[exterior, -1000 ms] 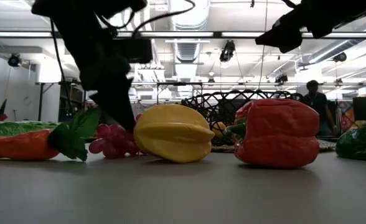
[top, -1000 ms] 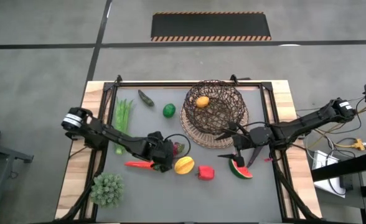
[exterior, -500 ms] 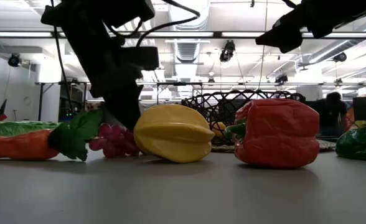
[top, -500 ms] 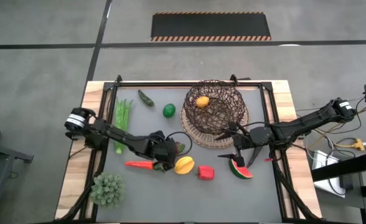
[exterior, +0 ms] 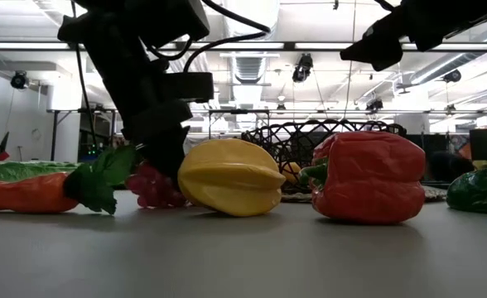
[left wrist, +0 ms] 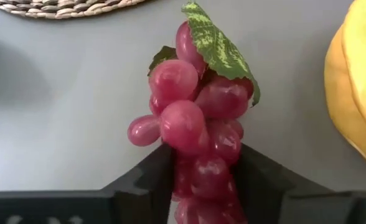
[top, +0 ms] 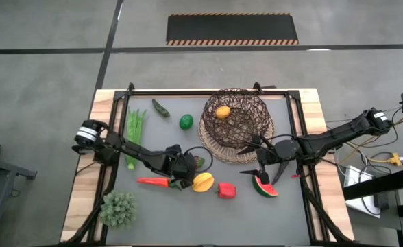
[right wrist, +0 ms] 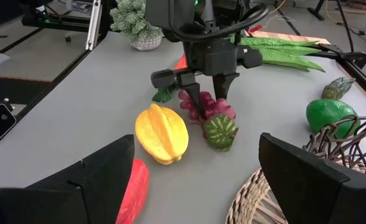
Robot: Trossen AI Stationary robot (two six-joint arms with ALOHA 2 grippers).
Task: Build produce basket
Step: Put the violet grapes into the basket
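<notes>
The purple-red grapes (left wrist: 195,124) lie on the grey table between the carrot (top: 153,181) and the yellow star fruit (top: 203,182). My left gripper (left wrist: 198,180) reaches down over them and is closing on the bunch; the low view shows it (exterior: 165,157) above the grapes (exterior: 156,189). My right gripper (top: 256,159) hangs open above the table at the near rim of the basket (top: 237,127), touching nothing. A yellow-orange (top: 223,112) fruit lies in the basket. Red pepper (top: 226,190) and watermelon slice (top: 264,186) lie near the front. My left gripper has the grape bunch between its two fingers at the end away from the green leaf (left wrist: 198,177). The fingers (left wrist: 152,180) come slanting down from the table's left side. The bunch rests on the table, its leaf end (left wrist: 217,43) pointing toward the basket.
Green beans (top: 136,127), a dark chili (top: 161,108) and a lime (top: 186,122) lie at the far left. A pale green leafy clump (top: 118,208) stands at the near left corner. A raised frame (top: 208,91) runs around the table.
My left gripper has sunk a little onto the grapes. The grapes that stuck out toward the carrot have been pushed in against the bunch.
</notes>
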